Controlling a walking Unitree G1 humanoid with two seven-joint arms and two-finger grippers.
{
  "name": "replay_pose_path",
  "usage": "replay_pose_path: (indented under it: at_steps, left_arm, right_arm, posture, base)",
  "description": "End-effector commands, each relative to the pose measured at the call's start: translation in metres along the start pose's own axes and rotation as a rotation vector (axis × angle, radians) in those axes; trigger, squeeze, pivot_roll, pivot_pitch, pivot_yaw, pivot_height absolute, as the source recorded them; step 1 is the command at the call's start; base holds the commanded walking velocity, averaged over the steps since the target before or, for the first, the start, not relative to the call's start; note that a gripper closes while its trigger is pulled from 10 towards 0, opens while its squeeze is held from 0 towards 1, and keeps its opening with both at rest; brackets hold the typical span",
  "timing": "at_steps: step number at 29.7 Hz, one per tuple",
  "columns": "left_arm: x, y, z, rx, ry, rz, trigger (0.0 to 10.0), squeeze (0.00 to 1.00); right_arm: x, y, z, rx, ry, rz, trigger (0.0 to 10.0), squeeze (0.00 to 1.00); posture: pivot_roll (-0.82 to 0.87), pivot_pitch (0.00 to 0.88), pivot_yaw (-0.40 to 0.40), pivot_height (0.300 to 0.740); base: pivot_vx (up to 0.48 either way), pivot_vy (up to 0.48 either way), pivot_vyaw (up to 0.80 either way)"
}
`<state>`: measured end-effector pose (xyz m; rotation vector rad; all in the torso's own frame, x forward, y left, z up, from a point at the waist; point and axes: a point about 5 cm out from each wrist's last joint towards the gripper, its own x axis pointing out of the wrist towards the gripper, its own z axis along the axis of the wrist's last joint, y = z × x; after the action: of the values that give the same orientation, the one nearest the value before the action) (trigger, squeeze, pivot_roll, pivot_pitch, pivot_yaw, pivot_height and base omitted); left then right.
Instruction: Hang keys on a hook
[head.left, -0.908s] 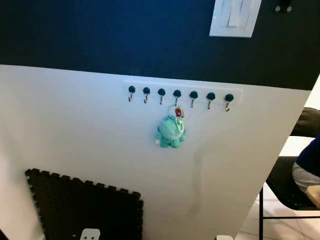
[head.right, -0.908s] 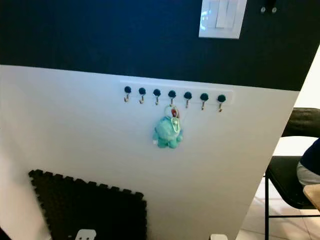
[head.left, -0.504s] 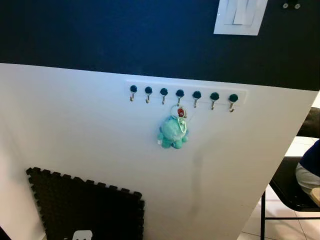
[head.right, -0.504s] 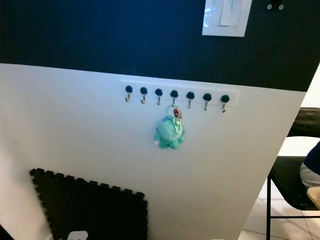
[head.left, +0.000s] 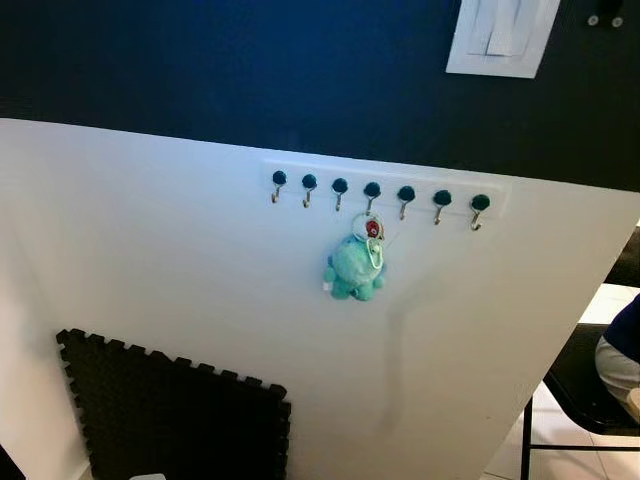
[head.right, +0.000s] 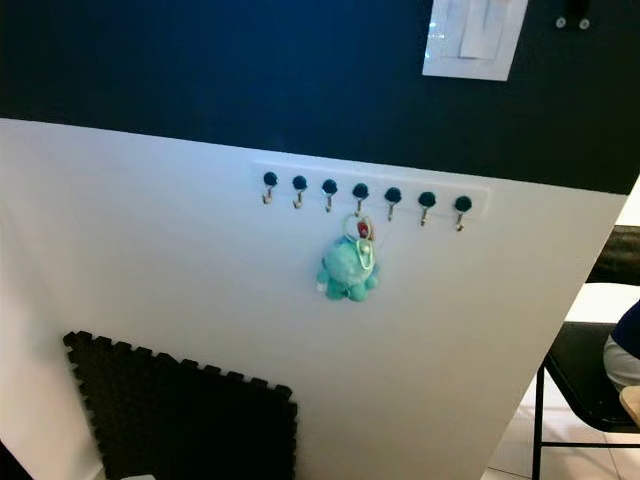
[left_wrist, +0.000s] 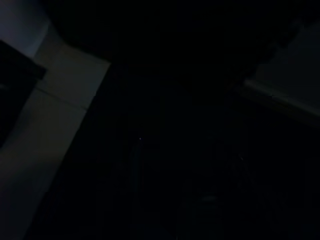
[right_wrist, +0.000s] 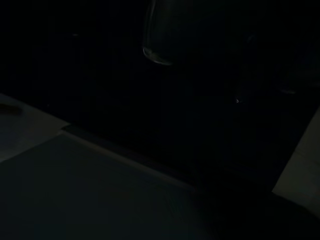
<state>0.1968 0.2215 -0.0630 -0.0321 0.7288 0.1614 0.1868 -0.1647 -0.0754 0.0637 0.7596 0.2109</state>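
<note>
The keys with the teal plush keychain (head.left: 354, 269) are hung on the middle hook (head.left: 371, 192) at frame centre, unchanged while the camera's been shifted slightly, so the job looks done; gripper states can't be told.

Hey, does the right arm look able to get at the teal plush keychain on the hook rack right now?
Probably yes. The teal plush keychain hangs in the open from the fourth hook of the hook rack, with bare white wall around it. The right arm hangs idle, so it must be raised first.
</note>
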Motion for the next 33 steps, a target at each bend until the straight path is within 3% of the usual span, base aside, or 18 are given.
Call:
replay_pose_path:
  at_steps: [1,5,10,20,33]
  left_arm:
    - [-0.001,-0.001,-0.005,0.058,0.028,-0.010,10.0,0.00]
    - [-0.001,-0.007,-0.005,0.150,0.020,-0.072,10.0,0.00]
    - [0.000,-0.012,-0.004,0.115,0.022,-0.062,10.0,0.00]
    - [-0.001,-0.017,-0.005,0.121,0.009,-0.067,10.0,0.00]
    - [0.000,-0.017,-0.003,0.103,0.003,-0.052,10.0,0.00]
  right_arm:
    - [-0.001,-0.002,-0.002,0.020,0.013,-0.023,10.0,0.00]
    - [-0.001,-0.002,-0.004,0.035,0.017,-0.029,10.0,0.00]
    - [-0.005,-0.006,-0.009,0.042,0.028,-0.042,10.0,0.00]
    - [-0.007,-0.010,-0.014,0.043,0.048,-0.057,10.0,0.00]
    - [-0.005,-0.008,-0.010,0.022,0.044,-0.035,10.0,0.00]
  posture:
    - [0.09,0.026,-0.009,0.740]
    - [0.08,0.014,0.001,0.740]
    - [0.10,0.000,-0.015,0.740]
    - [0.08,0.000,-0.004,0.740]
    - [0.09,0.000,-0.014,0.740]
  base:
    - [0.000,0.000,0.00]
    - [0.000,0.000,0.00]
    - [0.000,0.000,0.00]
    - [0.000,0.000,0.00]
    - [0.000,0.000,-0.80]
